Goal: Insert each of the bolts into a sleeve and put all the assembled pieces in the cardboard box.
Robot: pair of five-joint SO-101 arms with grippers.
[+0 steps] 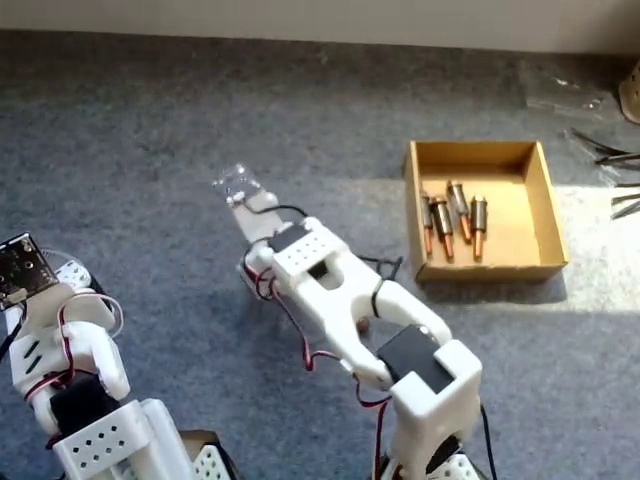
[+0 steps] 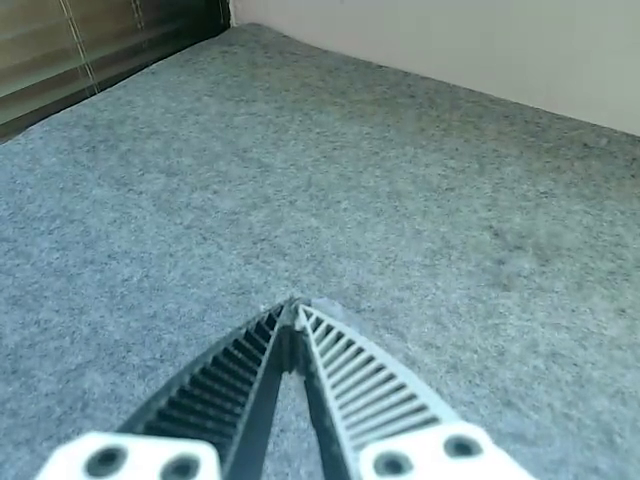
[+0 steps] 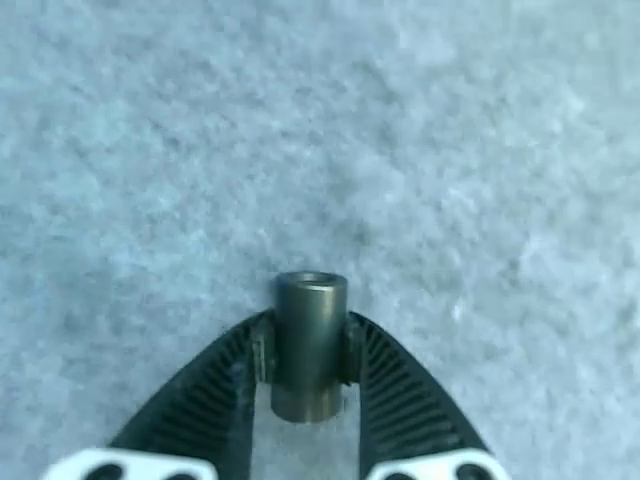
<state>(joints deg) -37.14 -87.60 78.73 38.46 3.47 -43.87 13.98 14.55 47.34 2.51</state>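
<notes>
A dark metal sleeve (image 3: 309,345) stands upright between the fingers of my right gripper (image 3: 306,333), which is shut on it just above the grey carpet. In the high view that gripper (image 1: 240,192) is at the middle of the carpet, left of the cardboard box (image 1: 475,150). Several assembled pieces (image 1: 455,220), bolts in sleeves, lie side by side inside the box. My left gripper (image 2: 295,308) is shut with nothing in it, raised over bare carpet. The left arm (image 1: 70,350) sits folded at the near left corner.
Metal tools (image 1: 612,155) and a clear plastic bag (image 1: 560,95) lie on the carpet right of and behind the box. A pale wall (image 2: 480,40) borders the carpet's far edge. Open carpet lies between the two arms.
</notes>
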